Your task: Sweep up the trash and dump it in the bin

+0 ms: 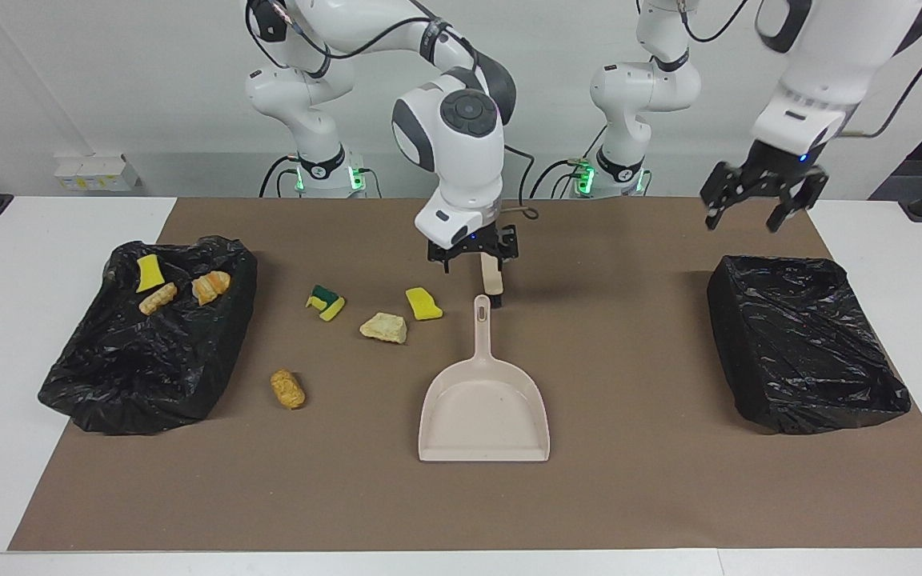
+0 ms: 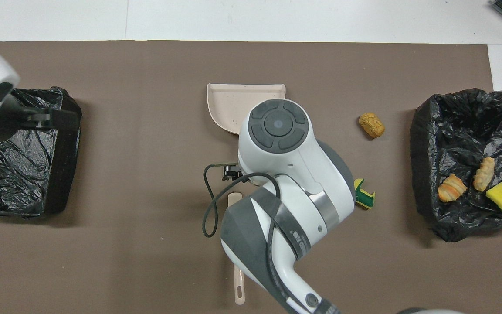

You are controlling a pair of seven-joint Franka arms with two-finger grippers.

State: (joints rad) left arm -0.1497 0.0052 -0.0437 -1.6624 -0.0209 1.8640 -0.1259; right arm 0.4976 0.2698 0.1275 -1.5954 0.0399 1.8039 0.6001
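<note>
four scraps point(image 1: 383, 327) lie on the mat point(image 1: 637, 336) beside the dustpan point(image 1: 483, 408), three already in the bin point(image 1: 145, 336) at the right arm's end. right gripper point(image 1: 473, 254) hangs over the brush point(image 1: 492, 279), fingers spread, holding nothing — the step looks like fetching the brush. next move calls for gripping its handle. left gripper point(image 1: 755, 204) is moving, open, over the second bin point(image 1: 805, 344).

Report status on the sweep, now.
Right gripper open, raised over the brush. Left gripper open above the empty bin. Dustpan empty on the mat; four scraps loose, three binned. Nothing blocking.
</note>
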